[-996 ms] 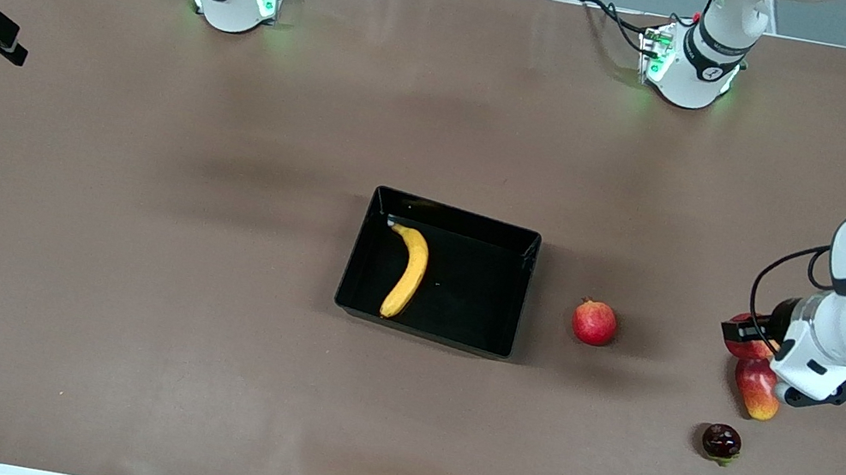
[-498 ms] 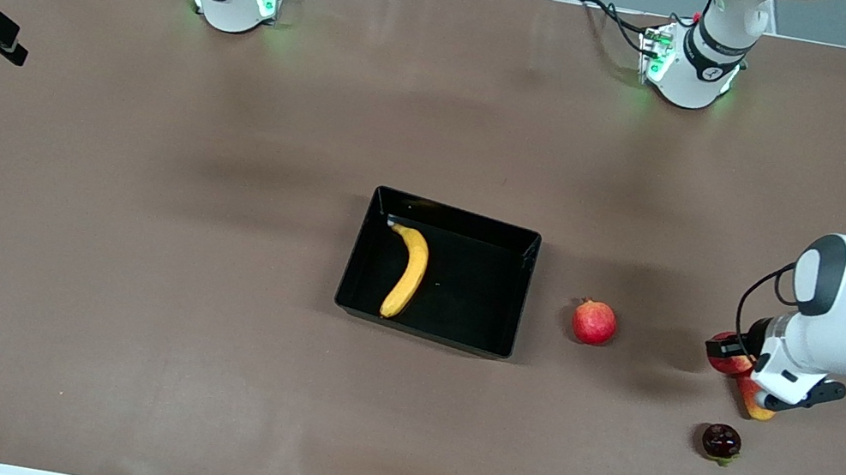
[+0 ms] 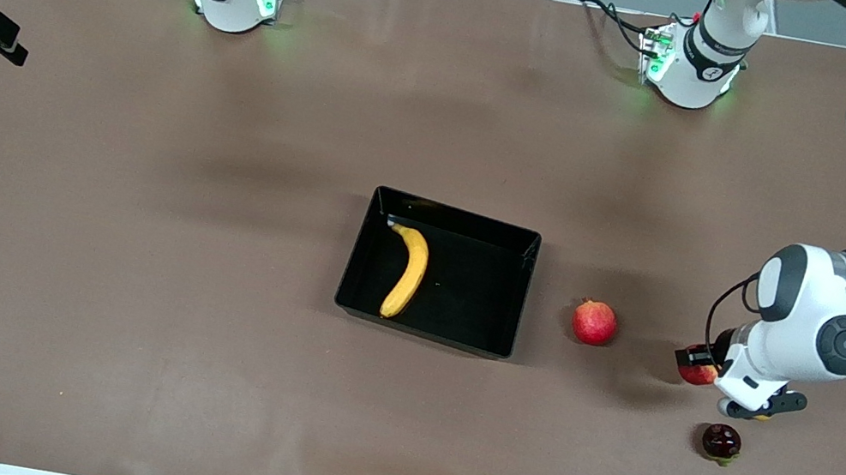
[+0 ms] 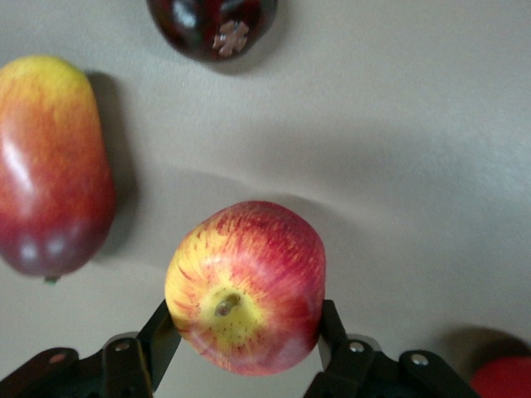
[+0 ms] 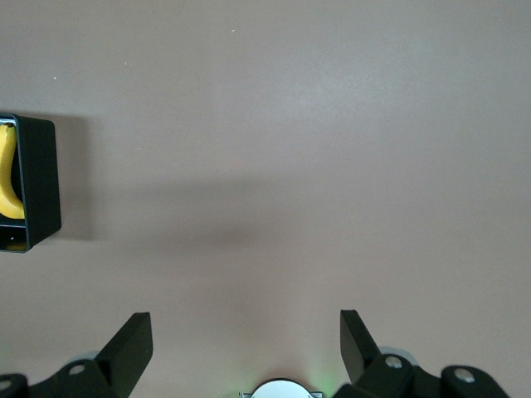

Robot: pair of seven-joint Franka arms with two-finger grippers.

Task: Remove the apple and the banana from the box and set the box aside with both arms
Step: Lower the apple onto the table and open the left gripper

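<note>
My left gripper [image 3: 701,362] is shut on the small red-and-yellow apple [image 3: 697,372] and holds it a little above the table, beside the mango and toward the pomegranate. In the left wrist view the apple [image 4: 246,286] sits between the two black fingers [image 4: 159,336], with its shadow on the cloth below. The yellow banana [image 3: 408,271] lies inside the black box [image 3: 449,213] at the table's middle. My right gripper [image 3: 19,49] is open and empty, high over the right arm's end of the table. Its wrist view shows the box's end [image 5: 40,184] and a bit of banana [image 5: 7,170].
A red pomegranate [image 3: 594,322] lies between the box and the held apple. A red-yellow mango [image 4: 51,166] is mostly hidden under the left hand in the front view. A dark round fruit [image 3: 721,442] lies nearer the front camera.
My left gripper has lowered the apple toward the table beside the mango. The right arm has not moved.
</note>
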